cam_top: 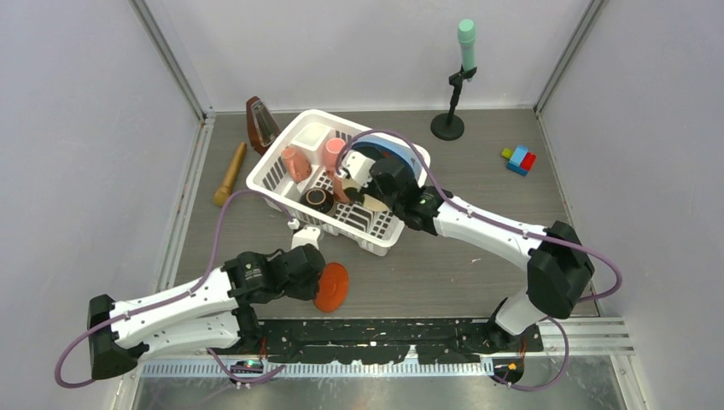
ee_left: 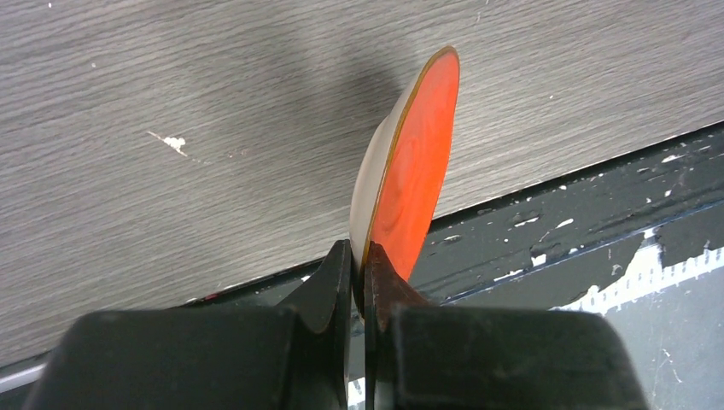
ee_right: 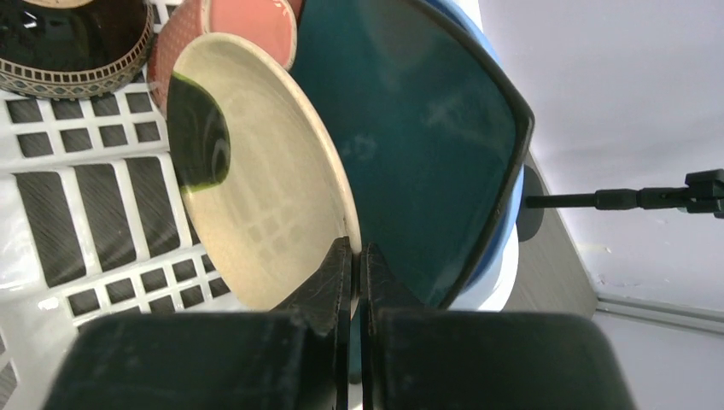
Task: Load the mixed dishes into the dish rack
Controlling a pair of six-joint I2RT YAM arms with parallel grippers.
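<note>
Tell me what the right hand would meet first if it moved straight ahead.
Probably the dark teal plate, standing close beside the cream saucer that the right hand grips; depth is unclear.

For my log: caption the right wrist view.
Right pincer shut on round cream saucer beside dark teal plate, inside white slotted plastic rack.

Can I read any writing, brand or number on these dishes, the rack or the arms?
None: no readable text shows.
The red saucer, cream saucer, dark teal plate and dish rack are unmarked where visible.
The rim band of the brown bowl is a pattern, not lettering.
</note>
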